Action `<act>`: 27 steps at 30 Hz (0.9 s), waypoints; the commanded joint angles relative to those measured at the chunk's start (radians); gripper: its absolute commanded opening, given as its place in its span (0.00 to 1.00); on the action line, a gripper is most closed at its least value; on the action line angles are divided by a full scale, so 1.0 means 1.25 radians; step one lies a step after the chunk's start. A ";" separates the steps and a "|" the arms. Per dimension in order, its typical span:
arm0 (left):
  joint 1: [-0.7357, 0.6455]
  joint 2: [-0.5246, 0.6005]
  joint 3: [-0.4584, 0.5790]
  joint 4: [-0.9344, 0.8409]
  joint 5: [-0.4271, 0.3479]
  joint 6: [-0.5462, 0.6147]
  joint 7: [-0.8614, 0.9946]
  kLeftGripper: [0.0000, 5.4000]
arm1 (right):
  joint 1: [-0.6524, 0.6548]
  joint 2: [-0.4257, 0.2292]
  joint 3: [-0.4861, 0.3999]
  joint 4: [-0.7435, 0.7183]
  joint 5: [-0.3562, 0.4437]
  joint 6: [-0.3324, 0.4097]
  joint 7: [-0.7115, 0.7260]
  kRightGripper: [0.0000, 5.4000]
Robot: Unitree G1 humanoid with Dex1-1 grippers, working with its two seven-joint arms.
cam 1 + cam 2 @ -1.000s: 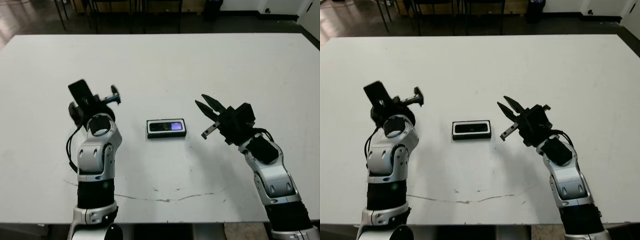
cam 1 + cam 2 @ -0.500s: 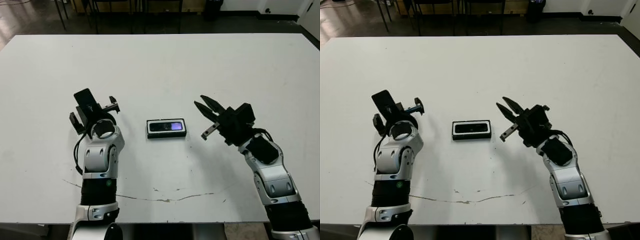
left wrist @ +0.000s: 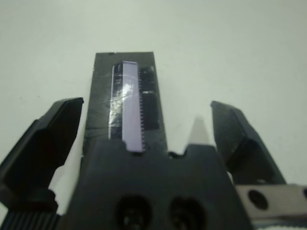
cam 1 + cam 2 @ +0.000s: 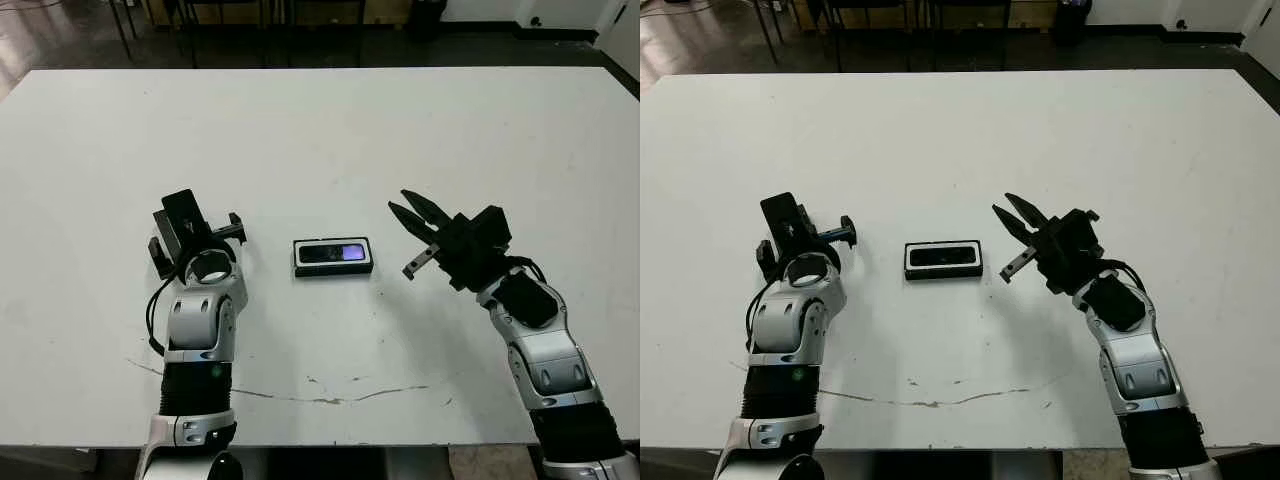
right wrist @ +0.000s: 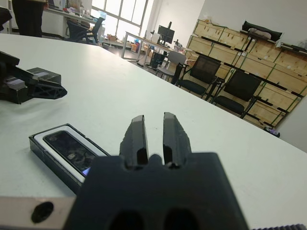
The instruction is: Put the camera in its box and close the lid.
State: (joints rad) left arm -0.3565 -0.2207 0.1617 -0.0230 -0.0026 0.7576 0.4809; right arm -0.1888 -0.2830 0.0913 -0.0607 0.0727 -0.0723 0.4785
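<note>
The box (image 4: 333, 272), a shallow black tray with white lining, lies at mid-table. The camera (image 4: 335, 253) lies flat inside it, its purple patch showing. The lid (image 4: 180, 214), a dark glossy panel, lies on the table at my left gripper (image 4: 196, 238), left of the box. In the left wrist view the lid (image 3: 127, 96) lies between wide-spread fingers, beside one and with a gap to the other. Nothing holds it. My right gripper (image 4: 400, 202) hovers right of the box, pointing past it toward the far left, fingers close together on nothing.
A thin dark scratch (image 4: 340, 395) runs across the table near its front edge. Chair legs (image 4: 200, 30) stand beyond the far edge. The right wrist view shows office chairs (image 5: 201, 72) and stacked crates (image 5: 240, 43) past the table.
My left gripper has come down and a little right, toward the box, and the lid has stayed still. The right arm, box and camera have not moved.
</note>
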 commanded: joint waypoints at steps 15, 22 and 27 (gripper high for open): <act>0.042 -0.017 0.038 0.011 -0.010 0.002 0.004 0.96 | 0.002 -0.012 -0.008 0.011 0.005 0.006 0.004 0.00; 0.049 -0.039 0.070 0.052 -0.050 -0.076 0.007 0.65 | 0.004 -0.010 -0.009 0.007 0.007 0.011 0.000 0.00; 0.060 -0.036 0.064 0.061 -0.083 -0.096 -0.004 0.43 | 0.006 -0.008 -0.014 0.003 0.020 0.024 0.001 0.00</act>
State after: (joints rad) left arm -0.3365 -0.2193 0.2381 0.0317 -0.0957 0.6297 0.4824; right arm -0.1885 -0.2885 0.0801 -0.0631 0.0894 -0.0620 0.4773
